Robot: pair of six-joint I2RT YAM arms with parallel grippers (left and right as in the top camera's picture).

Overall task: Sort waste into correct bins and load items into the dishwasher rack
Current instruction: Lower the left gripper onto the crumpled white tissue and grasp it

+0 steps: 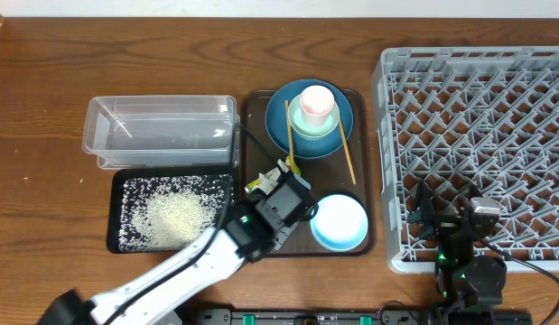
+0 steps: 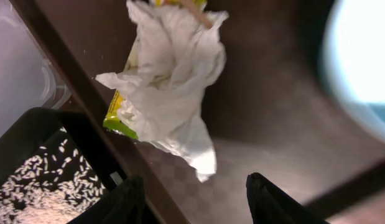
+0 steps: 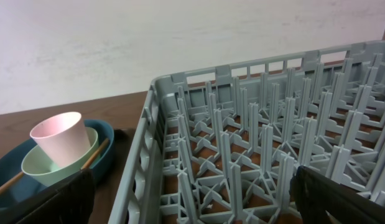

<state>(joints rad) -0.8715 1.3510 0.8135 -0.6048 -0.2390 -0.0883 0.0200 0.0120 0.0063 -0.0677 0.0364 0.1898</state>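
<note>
A: How is the left gripper [image 2: 198,200]?

B: Its fingers [image 2: 127,202] are spread apart and there is nothing between them. It hovers over the front-left part of the tray [image 2: 279,106].

A: What lies before it?

B: The napkin [image 2: 173,81], crumpled, on the tray floor just ahead of the fingertips and not touching them. The wrapper [image 2: 117,117] is under the napkin's left side and only its edge shows. The end of one of the chopsticks [image 2: 195,12] rests on the napkin's far side.

A: And beside the tray?

B: On the left is the black bin [image 1: 116,194], with the rice [image 1: 175,217] inside it. Behind the bin stands the clear tub [image 1: 162,131], very close to it.

A: Where are the dishes?

B: All are on the tray. The plate [image 1: 274,117] is at the back and carries the green bowl [image 1: 315,142], and the cup [image 1: 316,102] sits in that bowl. The chopsticks lean over the plate, one on each side of the bowl. The white bowl [image 1: 340,221] is at the front right, just beside the left gripper.

A: The right gripper [image 3: 192,193]?

B: It is wide open and holds nothing. It is over the near edge of the rack [image 3: 242,124], which stands to the right of the tray.
</note>
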